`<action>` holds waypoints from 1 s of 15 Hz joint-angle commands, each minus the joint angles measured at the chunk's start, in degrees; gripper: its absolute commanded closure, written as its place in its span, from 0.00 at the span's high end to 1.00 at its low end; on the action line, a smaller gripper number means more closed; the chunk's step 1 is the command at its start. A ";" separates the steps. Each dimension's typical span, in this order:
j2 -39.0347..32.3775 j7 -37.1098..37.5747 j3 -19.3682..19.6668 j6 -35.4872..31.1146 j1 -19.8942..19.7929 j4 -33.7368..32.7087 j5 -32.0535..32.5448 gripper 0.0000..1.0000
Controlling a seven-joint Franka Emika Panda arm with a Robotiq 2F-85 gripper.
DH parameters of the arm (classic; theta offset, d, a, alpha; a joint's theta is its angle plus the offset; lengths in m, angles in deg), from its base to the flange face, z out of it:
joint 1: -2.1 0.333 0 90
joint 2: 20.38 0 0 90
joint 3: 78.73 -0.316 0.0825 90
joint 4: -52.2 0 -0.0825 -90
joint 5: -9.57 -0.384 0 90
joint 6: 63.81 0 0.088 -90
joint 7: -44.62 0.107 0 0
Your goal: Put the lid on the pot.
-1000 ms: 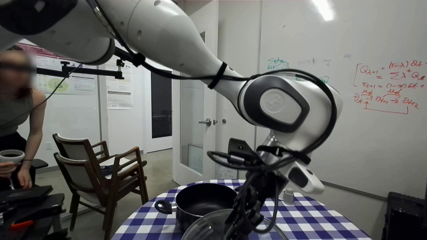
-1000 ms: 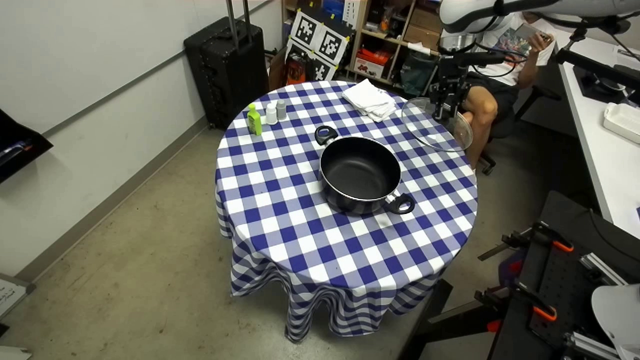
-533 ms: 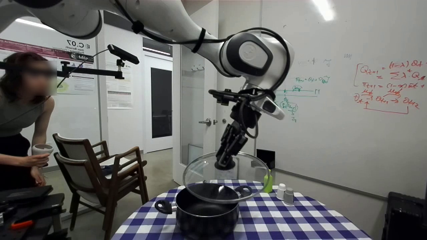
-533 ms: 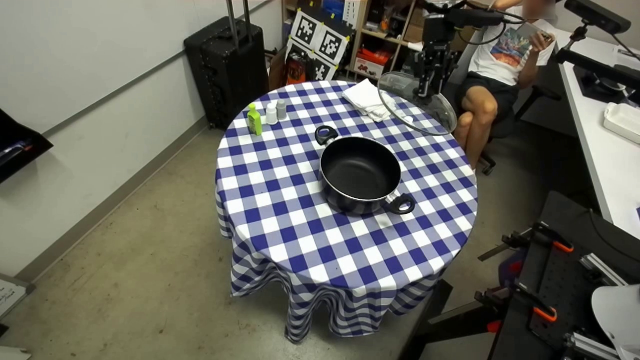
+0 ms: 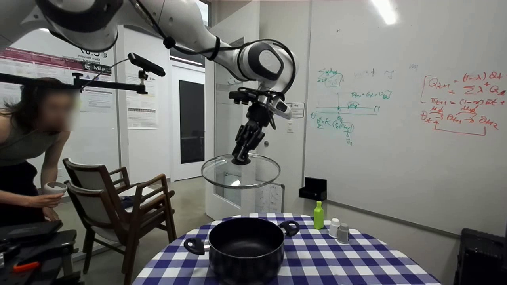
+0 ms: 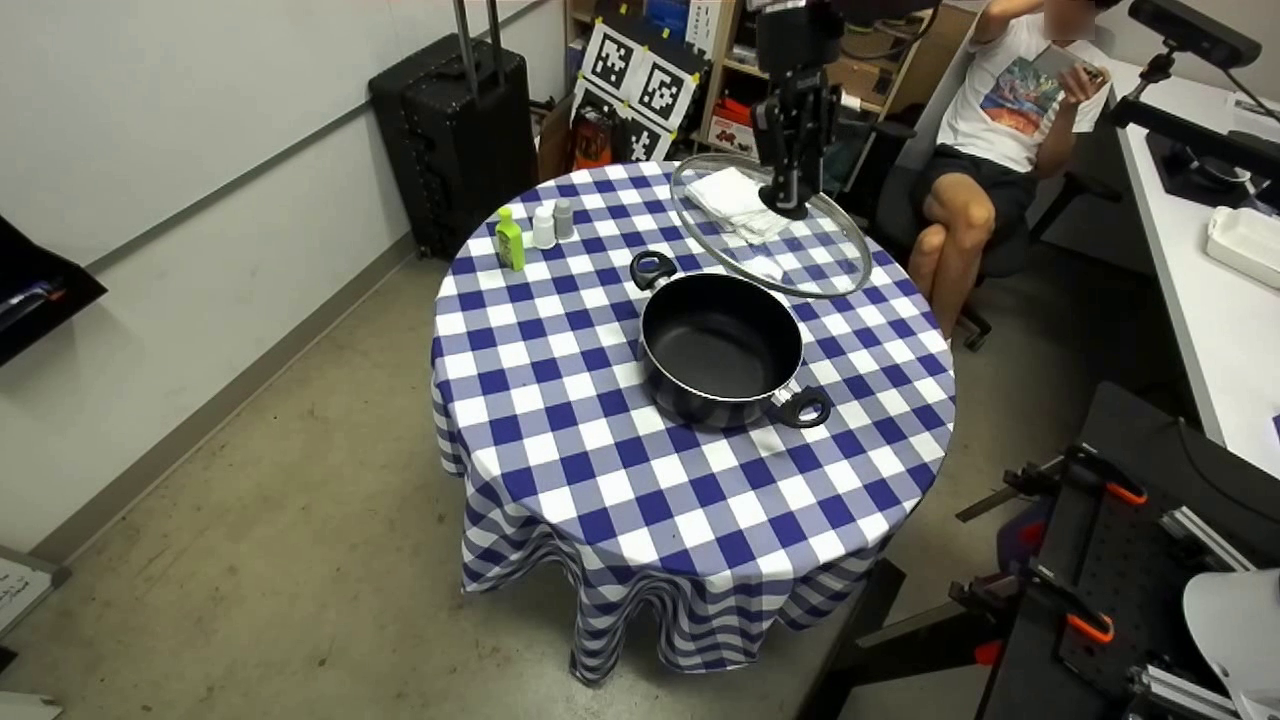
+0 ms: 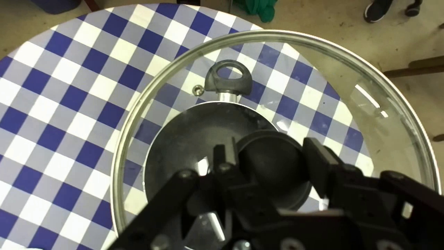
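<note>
The lid (image 5: 217,174) is clear glass with a shiny metal rim and a black knob; it shows in both exterior views (image 6: 838,290). My gripper (image 5: 240,156) is shut on the lid's black knob (image 7: 272,166), with one finger pad on each side of it in the wrist view. The lid hangs tilted in the air, well above the table. The black pot (image 6: 720,345) stands uncovered on the table, its two handles out to the sides; it also shows in an exterior view (image 5: 245,263). In the wrist view the pot shows through the glass, left of the knob.
The round table has a blue-and-white checked cloth (image 6: 600,480). A green bottle (image 6: 509,240), a white shaker (image 6: 543,228) and a grey shaker (image 6: 563,220) stand near one edge. Folded white napkins (image 6: 722,190) lie behind the lid. A person sits beyond the table (image 6: 1020,110).
The lid and gripper have risen and moved left in an exterior view, from low in front of the pot to above it. The lid is more level now. The pot has not moved.
</note>
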 commanded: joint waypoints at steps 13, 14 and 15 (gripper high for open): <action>-20.09 -1.98 1.44 4.97 2.53 -17.79 7.14 0.24; -20.93 -1.86 1.42 5.05 2.59 -18.75 7.22 0.24; -21.70 -1.78 1.31 5.00 2.66 -19.48 7.23 0.24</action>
